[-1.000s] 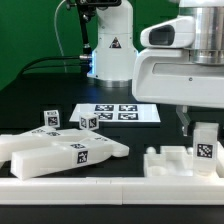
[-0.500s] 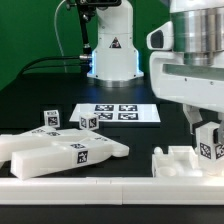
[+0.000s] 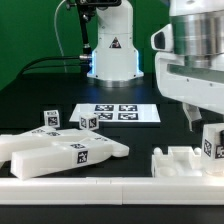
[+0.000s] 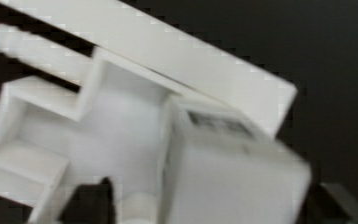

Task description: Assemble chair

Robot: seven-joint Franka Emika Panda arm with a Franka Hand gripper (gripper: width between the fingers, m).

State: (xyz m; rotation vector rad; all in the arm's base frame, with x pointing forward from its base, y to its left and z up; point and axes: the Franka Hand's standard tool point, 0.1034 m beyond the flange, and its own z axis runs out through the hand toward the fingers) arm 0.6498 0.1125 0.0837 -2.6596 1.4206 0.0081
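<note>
My gripper [image 3: 206, 134] hangs at the exterior view's right, opening around an upright white tagged block [image 3: 211, 147] that stands on the slotted white chair part [image 3: 178, 160]. One dark finger [image 3: 192, 118] shows beside the block. In the wrist view the dark fingertips [image 4: 92, 200] flank the blurred white block [image 4: 220, 160], with the slotted part [image 4: 60, 110] beyond it. Long tapered white legs [image 3: 65, 152] lie at the exterior view's left. Two small tagged blocks [image 3: 52, 118] [image 3: 86, 123] sit behind them.
The marker board [image 3: 120, 113] lies flat at the back centre, in front of the robot base [image 3: 112, 50]. A white ledge [image 3: 80, 190] runs along the front edge. Dark tabletop shows between the legs and the slotted part.
My gripper has shifted toward the exterior view's right, and the tagged block and slotted part have slid right with it. The legs and small blocks have not moved.
</note>
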